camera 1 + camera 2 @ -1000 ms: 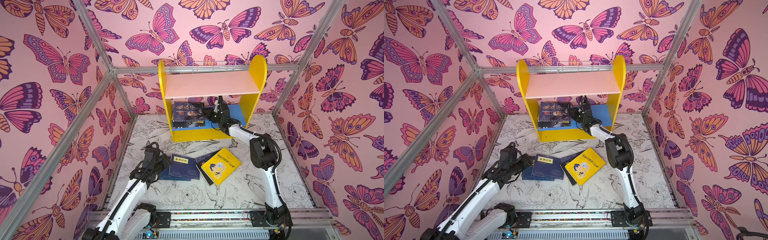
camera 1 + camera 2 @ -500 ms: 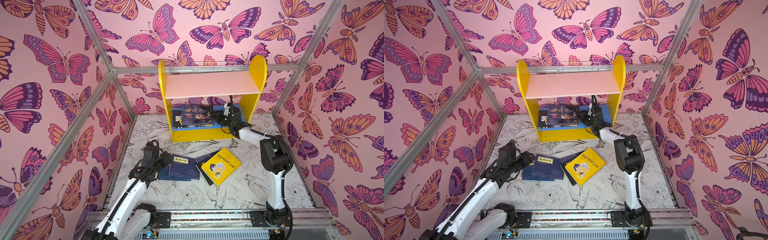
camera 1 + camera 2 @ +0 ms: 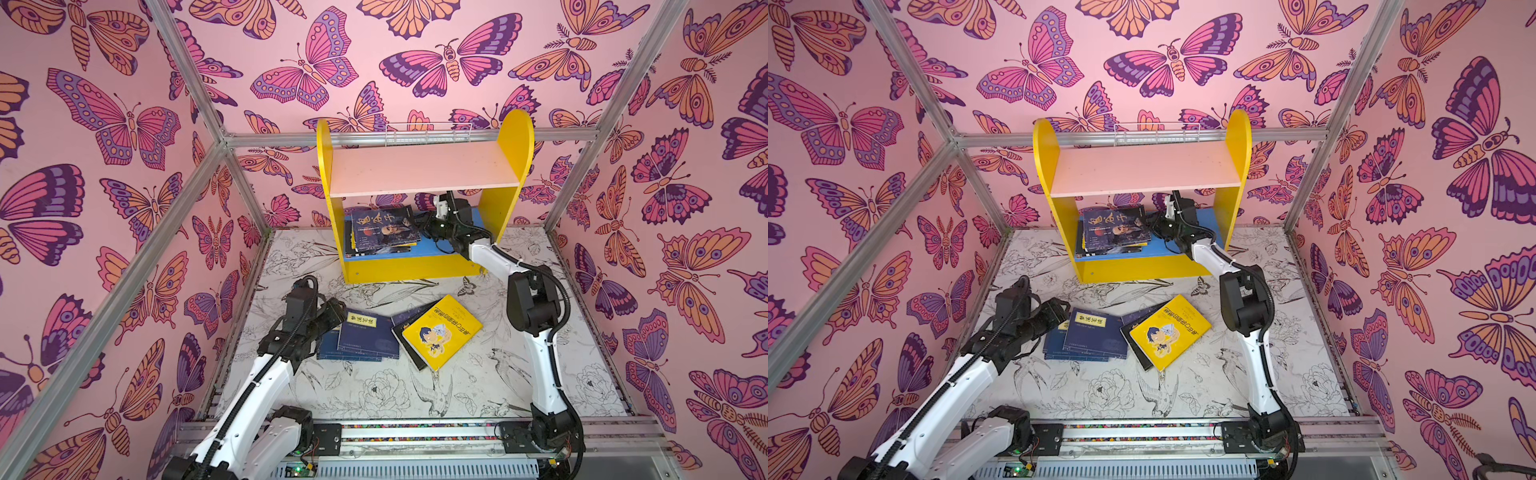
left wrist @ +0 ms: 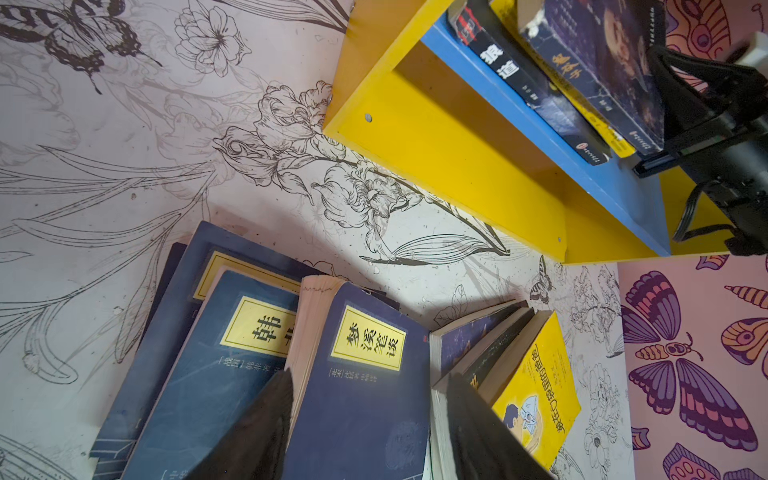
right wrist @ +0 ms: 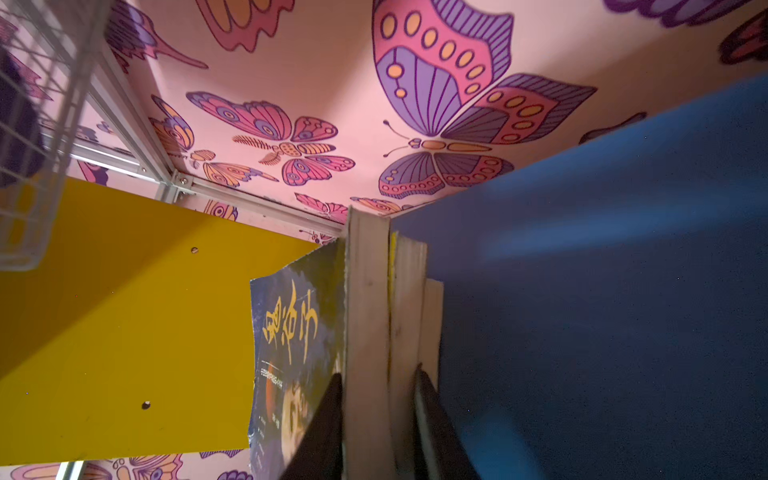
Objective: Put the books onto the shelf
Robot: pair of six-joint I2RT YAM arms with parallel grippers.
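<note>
The right gripper (image 5: 376, 424) has its jaws nearly closed on the page edges of the books stacked on the shelf: one finger lies on the cover of the dark face-and-calligraphy book (image 3: 384, 227), the other under the upper two books, above the lowest one. It holds the top book and seemingly the one beneath it. That stack (image 3: 1115, 230) lies flat at the left end of the lower board, close to the left yellow side panel (image 3: 328, 183), with the black-spined book (image 4: 515, 75) lowest in it.

The left gripper (image 4: 365, 432) has its jaws about half open, astride the near edge of the top navy book (image 4: 365, 374) on the surface; whether the fingers press the cover I cannot tell, so it looks like a grasp not yet closed.

By my reading the task is roughly half done: several books are shelved, while the navy pile (image 3: 361, 338) and the yellow cartoon-boy book (image 3: 442, 330), lying on darker books, remain on the surface near the middle.

The pale pink upper board (image 3: 419, 168) is bare. The right arm (image 3: 532, 307) reaches across the shelf's right front, so it blocks that end for the left arm's delivery.
</note>
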